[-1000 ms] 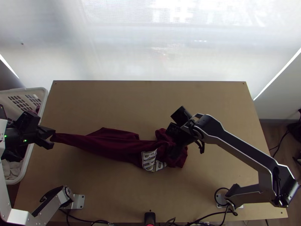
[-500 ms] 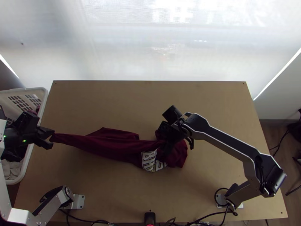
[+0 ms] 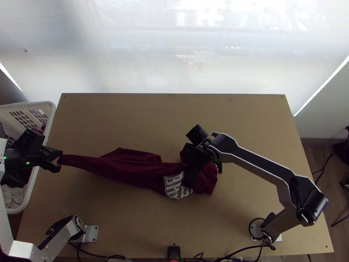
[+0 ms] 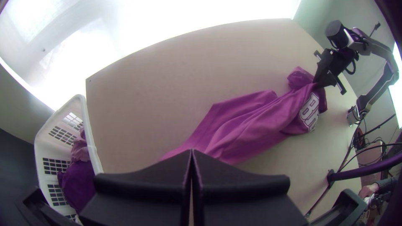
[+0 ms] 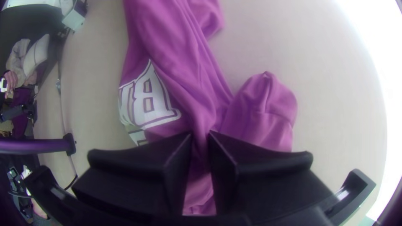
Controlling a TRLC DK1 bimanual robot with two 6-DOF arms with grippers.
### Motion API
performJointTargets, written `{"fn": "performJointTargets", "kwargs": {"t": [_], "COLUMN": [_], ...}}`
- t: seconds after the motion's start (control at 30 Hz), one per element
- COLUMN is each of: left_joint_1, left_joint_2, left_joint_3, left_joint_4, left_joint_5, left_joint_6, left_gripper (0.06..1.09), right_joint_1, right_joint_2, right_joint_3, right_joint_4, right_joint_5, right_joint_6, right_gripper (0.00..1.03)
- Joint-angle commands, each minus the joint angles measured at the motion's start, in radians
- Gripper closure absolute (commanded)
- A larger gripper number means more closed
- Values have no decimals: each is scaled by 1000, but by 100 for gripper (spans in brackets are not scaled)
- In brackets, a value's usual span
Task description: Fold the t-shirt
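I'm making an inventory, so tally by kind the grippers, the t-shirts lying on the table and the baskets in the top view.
Grippers: 2 (left gripper, right gripper)
T-shirts on the table: 1 (the dark red t-shirt)
Baskets: 1 (the white basket)
Total: 4

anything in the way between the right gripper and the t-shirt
Nothing visible stands in the way: the right gripper is right down at the bunched end of the maroon t-shirt. The white laundry basket sits beyond the other, stretched-out end, well away from that spot.
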Motion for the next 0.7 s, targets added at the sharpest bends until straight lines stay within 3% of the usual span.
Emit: {"fn": "performJointTargets", "kwargs": {"t": [0.0,0.27,0.5,0.67], "left_joint_1": [2,13,21,22], "left_joint_2": [4,5,42,116], "left_joint_3": [-1,16,115,319], "left_joint_4": [3,6,-14,-32], "left_joint_5": [1,1,7,22], "left_joint_6": [0,0,-22,-140], "left_gripper": [105,105,105,105], "right_joint_1": [-4,-22,-24,-30], "right_joint_2": [-49,-216,-309,-348], "right_joint_3": [-15,43,269,442], "right_joint_4": [21,-2,-223,-352], "right_joint_5": [1,0,-8,-8], "right_joint_6": [-29,-6,-20,-24], "right_gripper": [100,100,100,100]}}
